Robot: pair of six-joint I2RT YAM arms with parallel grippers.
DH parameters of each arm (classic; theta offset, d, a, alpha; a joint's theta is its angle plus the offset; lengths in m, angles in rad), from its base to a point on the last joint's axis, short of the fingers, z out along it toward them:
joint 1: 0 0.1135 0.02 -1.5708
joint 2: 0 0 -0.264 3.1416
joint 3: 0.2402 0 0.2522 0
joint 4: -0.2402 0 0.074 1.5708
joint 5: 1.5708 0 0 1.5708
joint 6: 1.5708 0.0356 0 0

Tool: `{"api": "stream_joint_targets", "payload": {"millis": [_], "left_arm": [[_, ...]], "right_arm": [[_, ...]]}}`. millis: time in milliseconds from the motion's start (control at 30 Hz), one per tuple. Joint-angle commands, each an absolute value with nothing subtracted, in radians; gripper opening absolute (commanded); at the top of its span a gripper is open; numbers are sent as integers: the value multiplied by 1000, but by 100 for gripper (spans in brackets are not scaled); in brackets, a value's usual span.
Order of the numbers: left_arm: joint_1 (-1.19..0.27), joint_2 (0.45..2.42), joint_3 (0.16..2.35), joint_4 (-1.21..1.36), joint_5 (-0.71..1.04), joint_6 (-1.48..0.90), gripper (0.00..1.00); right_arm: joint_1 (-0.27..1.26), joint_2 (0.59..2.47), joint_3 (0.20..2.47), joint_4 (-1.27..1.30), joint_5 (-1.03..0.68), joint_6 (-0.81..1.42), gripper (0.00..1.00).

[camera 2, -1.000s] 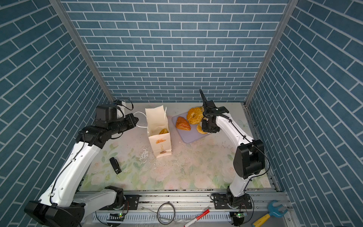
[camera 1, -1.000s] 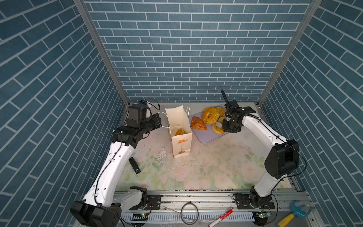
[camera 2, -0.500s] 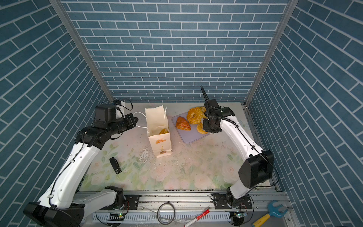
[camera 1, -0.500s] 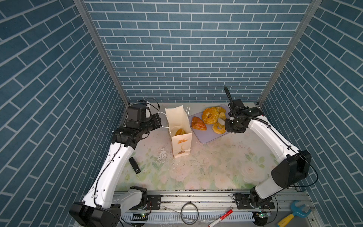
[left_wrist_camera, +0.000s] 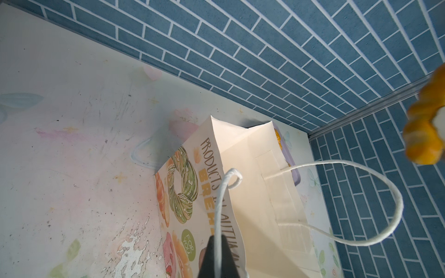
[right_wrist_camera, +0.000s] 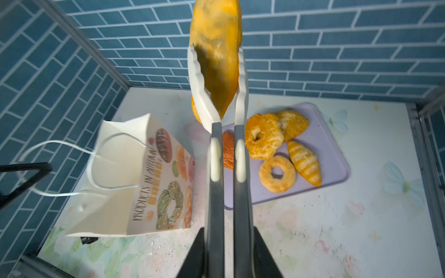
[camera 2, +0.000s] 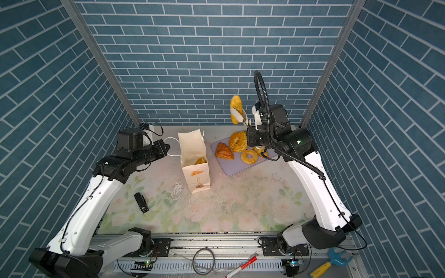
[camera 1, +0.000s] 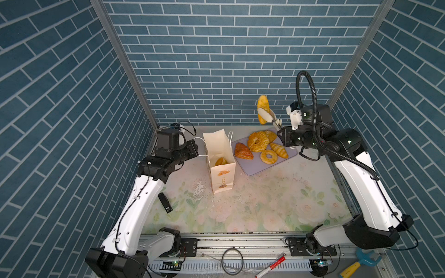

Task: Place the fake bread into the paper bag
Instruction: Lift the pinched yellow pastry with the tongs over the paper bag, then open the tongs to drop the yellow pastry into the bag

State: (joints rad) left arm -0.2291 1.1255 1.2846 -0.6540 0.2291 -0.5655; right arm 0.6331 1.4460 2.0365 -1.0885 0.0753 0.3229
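One light, glossy, probably slippery roll (camera 1: 262, 102) sits gripped mid-body in tongs (right_wrist_camera: 215, 204) squeezed by the right gripper (right_wrist_camera: 228, 250), at two o'clock from the paper bag (camera 1: 222, 173). The left gripper (left_wrist_camera: 218, 255) pinches its handle (left_wrist_camera: 218, 209).

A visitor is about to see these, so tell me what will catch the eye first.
A golden roll hangs high in the air at the back, right of centre, pinched in white tongs that the right gripper clamps. Left of it the paper bag stands open, one cord handle held by the left gripper. More pastries crowd a lilac tray just right of the bag.
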Motion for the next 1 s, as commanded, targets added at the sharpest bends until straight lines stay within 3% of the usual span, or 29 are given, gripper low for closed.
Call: {"api": "stream_joint_targets", "payload": {"millis": [0,167,367,833,967], "left_arm": [[-235,1108,1273,-642,233,-569,0],[-235,1102,1264,-638,235,-577,0],[-235,1099,1266,-646,236,-572,0],[-235,1102,1267,-647,236,-571,0],[-235,1106,1266,-645,236,-571,0]], "right_arm": [[717,1520,2171,-1113,47,201,20],[870,1631,2317,-1132,10,119,20],[1004,1678,2275,-1119,23,46,21],[1015,1710,2147,-1178,150,80,21],[1015,1730,2155,-1180,162,74,36]]}}
